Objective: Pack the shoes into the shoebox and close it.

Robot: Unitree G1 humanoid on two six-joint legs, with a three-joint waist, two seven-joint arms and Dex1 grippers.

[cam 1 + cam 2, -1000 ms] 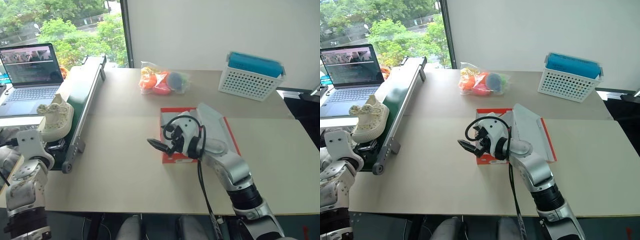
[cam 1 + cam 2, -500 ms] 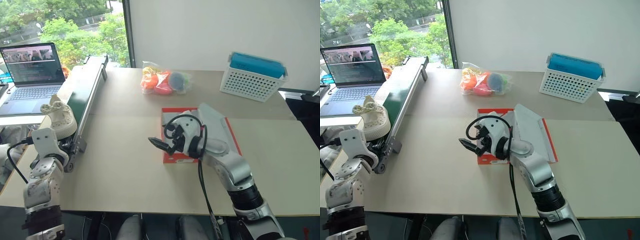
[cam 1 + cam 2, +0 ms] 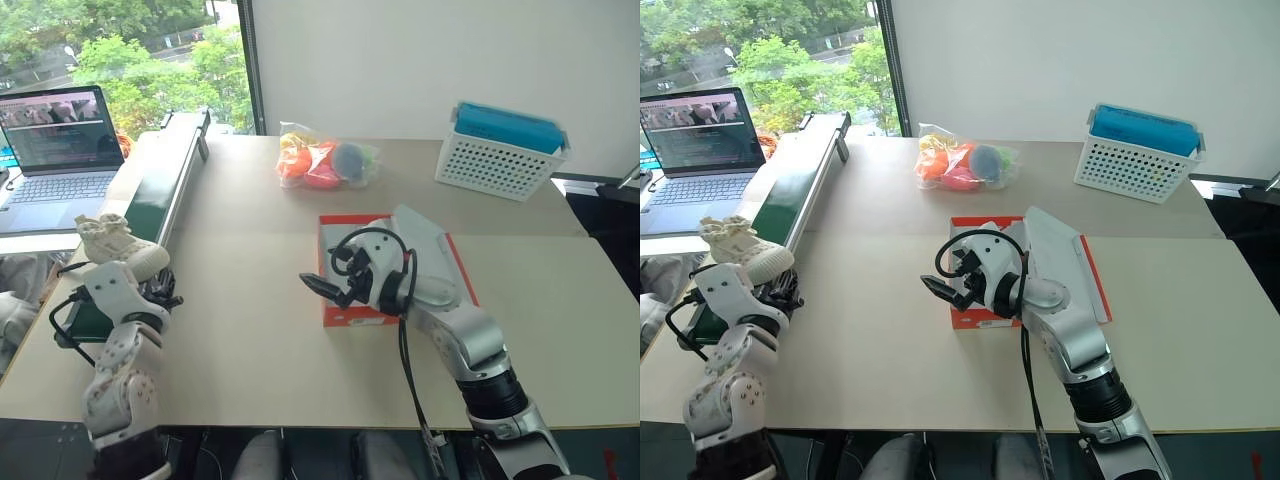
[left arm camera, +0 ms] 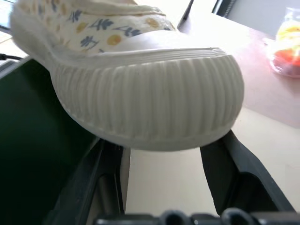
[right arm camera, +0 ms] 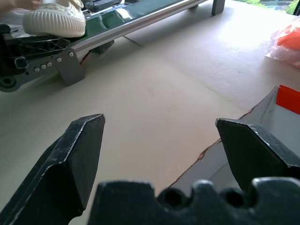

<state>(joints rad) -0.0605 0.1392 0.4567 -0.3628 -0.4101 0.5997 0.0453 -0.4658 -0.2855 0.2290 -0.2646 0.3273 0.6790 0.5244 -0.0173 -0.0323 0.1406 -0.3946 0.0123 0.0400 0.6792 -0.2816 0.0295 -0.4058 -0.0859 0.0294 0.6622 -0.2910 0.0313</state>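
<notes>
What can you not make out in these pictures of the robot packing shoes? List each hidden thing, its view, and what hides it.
- Inside of the shoebox, head views: the right gripper and its arm cover it, so whether a shoe lies in it is hidden.
- Grip on the shoe, left wrist view: the sole hides the fingertips.
- Laptop screen text, head views: too small.

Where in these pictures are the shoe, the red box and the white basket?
shoe [image 3: 122, 246]: left eye view, on its cream upper.
red box [image 3: 337, 225]: left eye view, on its far red rim.
white basket [image 3: 1135, 166]: right eye view, on its perforated front wall.
</notes>
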